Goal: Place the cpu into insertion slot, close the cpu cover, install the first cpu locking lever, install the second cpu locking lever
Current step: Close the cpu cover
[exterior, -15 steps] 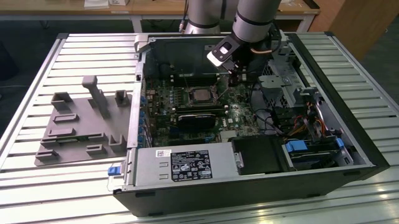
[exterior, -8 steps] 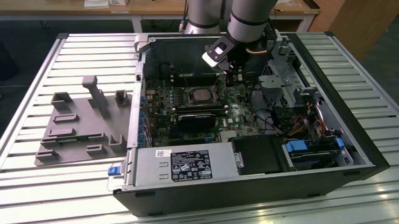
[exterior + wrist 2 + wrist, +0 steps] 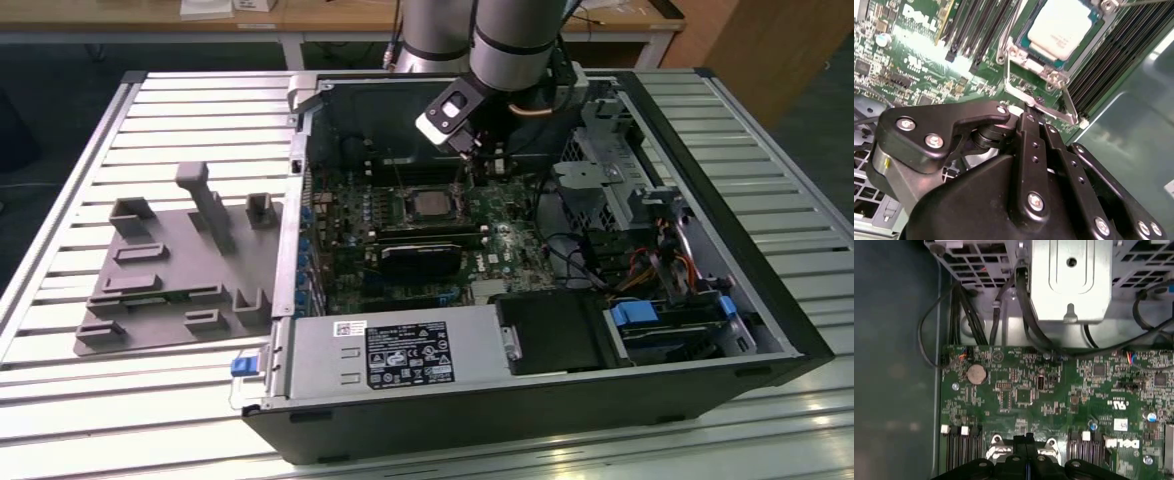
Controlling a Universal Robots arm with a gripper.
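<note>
While the arm reaches down into the open computer case [image 3: 767, 300], the gripper [image 3: 465, 165] hangs low over the motherboard [image 3: 1024, 390], right at the near edge of the insertion slot [image 3: 1015, 51]. In both wrist views its black fingers [image 3: 1021, 441] are drawn together with no gap showing between the tips. The tips sit against the silvery edge of the cpu cover [image 3: 1059, 114], but I cannot tell whether they pinch it or only touch it.

The cpu [image 3: 1061, 25] is already seated in the slot, just beyond the fingertips, with its pale metal top facing up and a green margin showing around it. The cover does not lie over the chip. Its thin frame sits between the gripper and the chip, and green board shows through its window.

Long black memory slots [image 3: 1104, 55] run on either side of the socket. Farther out from the gripper, past a round coin cell [image 3: 976, 374], black cables hang below a metal drive cage [image 3: 1069, 280].

In the exterior view a black heatsink [image 3: 420, 255] lies just beyond the socket from the gripper, with the power supply [image 3: 387, 355] farther on. Well apart from the gripper, outside the case, a grey fixture tray [image 3: 160, 280] rests on the slatted table [image 3: 80, 150].
</note>
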